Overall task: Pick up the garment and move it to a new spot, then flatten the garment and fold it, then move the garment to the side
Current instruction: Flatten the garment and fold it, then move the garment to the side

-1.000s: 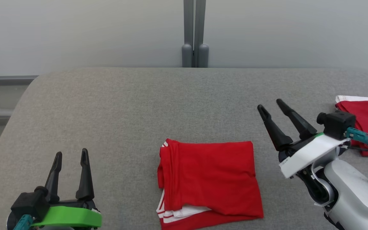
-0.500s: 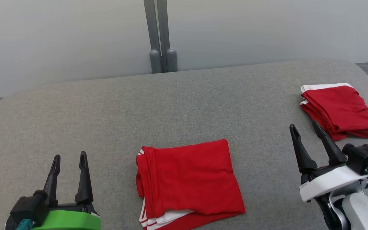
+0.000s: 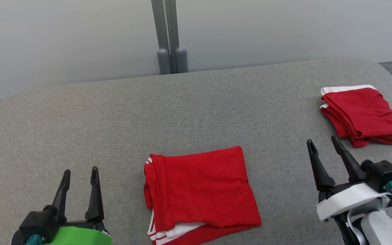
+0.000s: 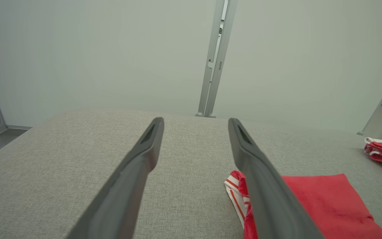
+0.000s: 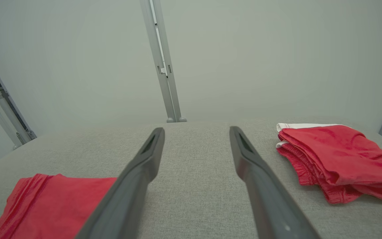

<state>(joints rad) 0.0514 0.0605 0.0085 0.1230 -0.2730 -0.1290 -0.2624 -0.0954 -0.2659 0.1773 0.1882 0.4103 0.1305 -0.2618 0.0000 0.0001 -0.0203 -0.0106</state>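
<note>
Head view, left gripper [image 3: 81,170] parted, empty, right gripper [image 3: 321,140] parted, empty

the red fabric garment with white stripe trim [image 3: 201,189] is lying folded into a rough square, flat on the grey fabric-covered table [image 3: 114,119], on the near side around the middle. white striped layers peek out at its near left corner.

— What's the surface?
— A grey, fabric-covered counter [image 3: 196,102] with rounded corners.
— And behind it?
— A pale wall [image 3: 63,34], with a grey upright post [image 3: 168,34] just past the far edge.
— Anything else?
— A folded pile of red cloth [image 3: 362,115] with white trim, near the far right corner.
</note>
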